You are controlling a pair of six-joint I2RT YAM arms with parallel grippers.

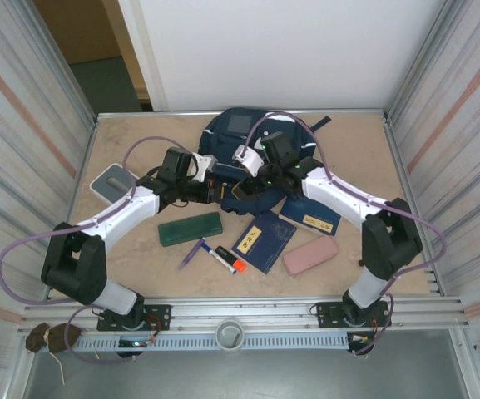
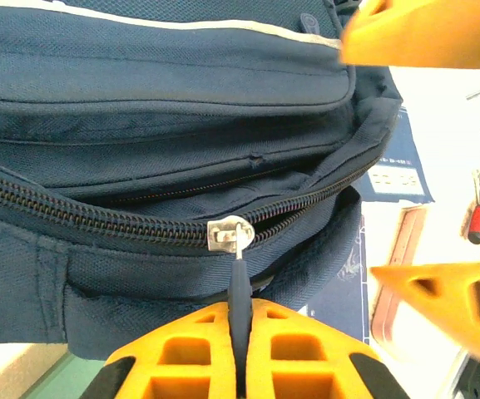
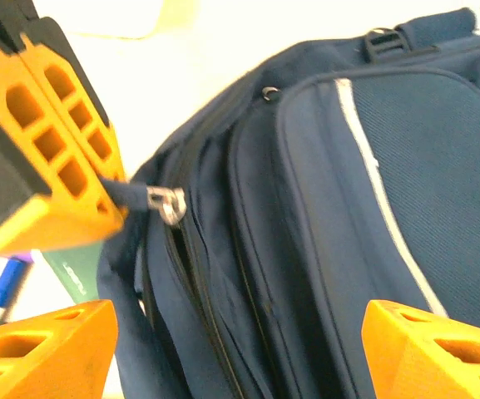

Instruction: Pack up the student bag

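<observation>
While left hand pinches the zipper pull at the near edge of the student bag, right hand hangs wide and empty over that edge; zipper runs crosswise, bag beyond both.

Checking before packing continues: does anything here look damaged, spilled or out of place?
Nothing stands out. The student bag shows no damage. Its zip is partly open, and the left gripper has its jaws shut on the zipper pull.

A robot lab's test cell: ribbed metal walls stand well to either side of the left gripper, and a slotted aluminium rail runs well to the near side of it.
</observation>
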